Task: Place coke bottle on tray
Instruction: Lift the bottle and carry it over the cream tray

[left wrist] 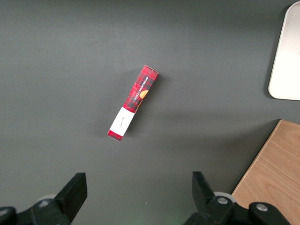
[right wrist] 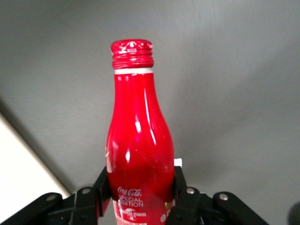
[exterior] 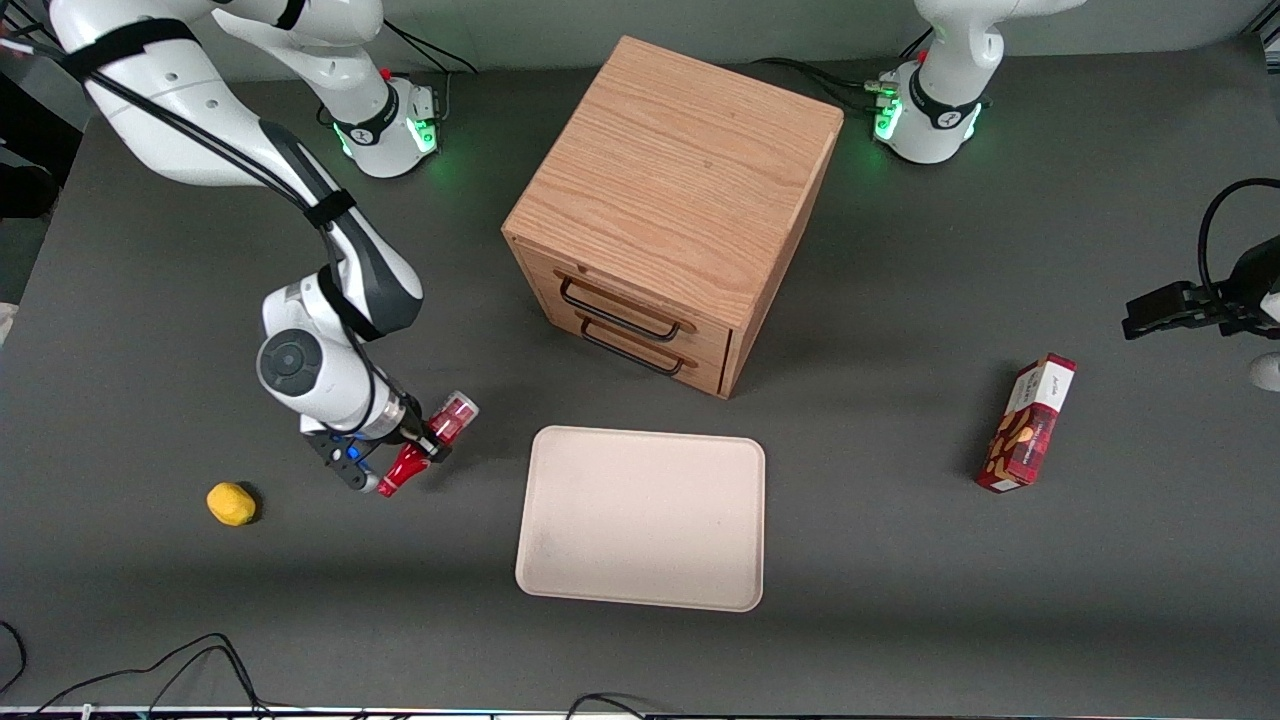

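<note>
Clamping the coke bottle [right wrist: 139,140] by its body, the gripper [exterior: 418,447] hangs beside the tray [exterior: 640,517]

coke bottle [right wrist: 139,140]: base cut off by wrist-view edge | tool [exterior: 425,447]: fingers partly masking bottle in front view | tray [left wrist: 287,56]: only a corner within left wrist view, remainder cropped
</note>
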You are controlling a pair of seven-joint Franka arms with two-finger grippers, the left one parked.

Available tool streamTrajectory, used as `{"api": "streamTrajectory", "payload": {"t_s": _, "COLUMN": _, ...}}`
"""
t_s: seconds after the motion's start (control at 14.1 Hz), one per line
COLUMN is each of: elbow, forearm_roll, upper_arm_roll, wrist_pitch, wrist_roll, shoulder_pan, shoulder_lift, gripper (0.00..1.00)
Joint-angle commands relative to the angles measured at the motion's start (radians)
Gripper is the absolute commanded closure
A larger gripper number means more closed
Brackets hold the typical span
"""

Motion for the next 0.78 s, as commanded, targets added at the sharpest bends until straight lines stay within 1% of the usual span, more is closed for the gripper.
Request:
{"api": "streamTrajectory", "payload": {"t_s": 0.0, "elbow": 0.198, "forearm_roll": -0.018, "upper_arm_roll": 0.021, "wrist_pitch": -0.189, "wrist_roll": -0.097, "shoulder_pan": 0.006, "shoulder_lift": 0.007, "gripper": 1.00}}
{"api": "streamTrajectory", "payload": {"t_s": 0.14, "elbow": 0.368, "forearm_roll": -0.010, "upper_arm_roll": 0.025, "wrist_pitch": -0.321, "wrist_roll": -0.187, "shoulder_pan": 0.010, "shoulder_lift": 0.045, "gripper": 1.00}}
{"api": "streamTrajectory", "payload": {"t_s": 0.21, "elbow": 0.470, "forearm_roll": -0.011, "upper_arm_roll": 0.048, "wrist_pitch": -0.379, "wrist_roll": -0.224, "shoulder_pan": 0.021, "shoulder_lift": 0.080, "gripper": 1.00}}
{"api": "streamTrajectory", "payload": {"t_s": 0.35, "elbow": 0.644, "forearm_roll": -0.018, "upper_arm_roll": 0.059, "wrist_pitch": -0.442, "wrist_roll": -0.255, "shoulder_pan": 0.073, "shoulder_lift": 0.150, "gripper": 1.00}}
{"api": "streamTrajectory", "payload": {"t_s": 0.57, "elbow": 0.808, "forearm_roll": -0.019, "upper_arm_roll": 0.048, "wrist_pitch": -0.429, "wrist_roll": -0.309, "shoulder_pan": 0.183, "shoulder_lift": 0.253, "gripper": 1.00}}
{"api": "streamTrajectory", "payload": {"t_s": 0.71, "elbow": 0.865, "forearm_roll": -0.019, "upper_arm_roll": 0.045, "wrist_pitch": -0.372, "wrist_roll": -0.359, "shoulder_pan": 0.240, "shoulder_lift": 0.327, "gripper": 1.00}}
